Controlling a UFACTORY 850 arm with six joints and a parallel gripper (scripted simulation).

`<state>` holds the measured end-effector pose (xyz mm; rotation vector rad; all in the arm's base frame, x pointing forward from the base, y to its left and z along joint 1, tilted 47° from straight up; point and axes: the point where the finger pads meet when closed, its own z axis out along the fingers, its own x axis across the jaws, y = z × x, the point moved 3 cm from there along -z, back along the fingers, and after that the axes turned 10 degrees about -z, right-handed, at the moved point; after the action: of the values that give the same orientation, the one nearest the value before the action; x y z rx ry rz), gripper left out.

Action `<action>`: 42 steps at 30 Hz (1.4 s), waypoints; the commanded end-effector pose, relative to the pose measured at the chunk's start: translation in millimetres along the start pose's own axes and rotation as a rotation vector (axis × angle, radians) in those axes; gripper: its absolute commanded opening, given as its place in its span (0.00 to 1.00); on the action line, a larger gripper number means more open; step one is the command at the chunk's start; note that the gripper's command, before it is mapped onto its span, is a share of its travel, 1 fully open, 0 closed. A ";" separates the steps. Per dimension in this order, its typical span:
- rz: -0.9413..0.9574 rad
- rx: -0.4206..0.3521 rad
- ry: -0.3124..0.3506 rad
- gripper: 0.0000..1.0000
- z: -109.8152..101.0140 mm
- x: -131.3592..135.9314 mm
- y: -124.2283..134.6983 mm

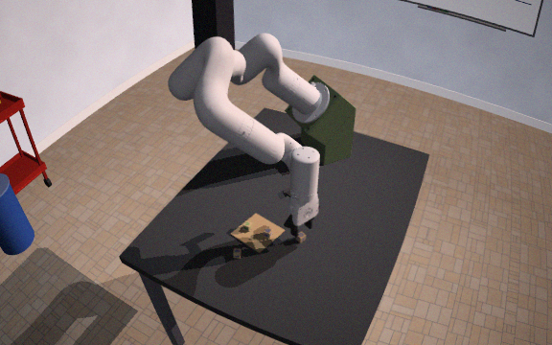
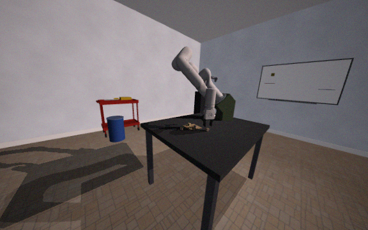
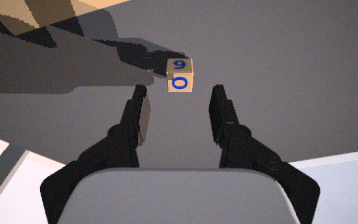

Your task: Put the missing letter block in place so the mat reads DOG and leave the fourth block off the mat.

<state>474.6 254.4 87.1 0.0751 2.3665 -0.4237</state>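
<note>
A wooden block (image 1: 301, 237) (image 2: 207, 130) (image 3: 180, 75) stands on the table, off the mat. In the wrist view it shows a blue O on one face and a blue mark like a 9 on another. My gripper (image 1: 301, 228) (image 2: 207, 124) (image 3: 179, 96) is open and empty, pointing down just above this block, which appears beyond the fingertips. The tan mat (image 1: 277, 231) (image 3: 92, 5) lies beside it. Two blocks are on the mat: one (image 1: 244, 228) with a greenish mark and one (image 1: 266, 232) with a bluish mark; their letters are unreadable. Another block (image 1: 237, 253) lies off the mat.
The dark table (image 1: 353, 192) (image 2: 229, 144) carries everything. The arm's green base (image 1: 329, 129) (image 2: 227, 107) stands at its far end. Arm shadows cross the mat and the table. A red cart (image 2: 120, 101) and a blue barrel (image 1: 5, 216) (image 2: 115, 129) stand away from the table.
</note>
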 end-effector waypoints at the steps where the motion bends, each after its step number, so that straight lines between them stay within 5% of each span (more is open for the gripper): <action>1: 0.000 -0.001 -0.001 0.63 5.0 -0.2 0.4; 42: 0.000 -0.001 -0.001 0.63 10.8 0.0 0.3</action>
<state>481.6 250.8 79.2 0.0750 2.3663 -0.4235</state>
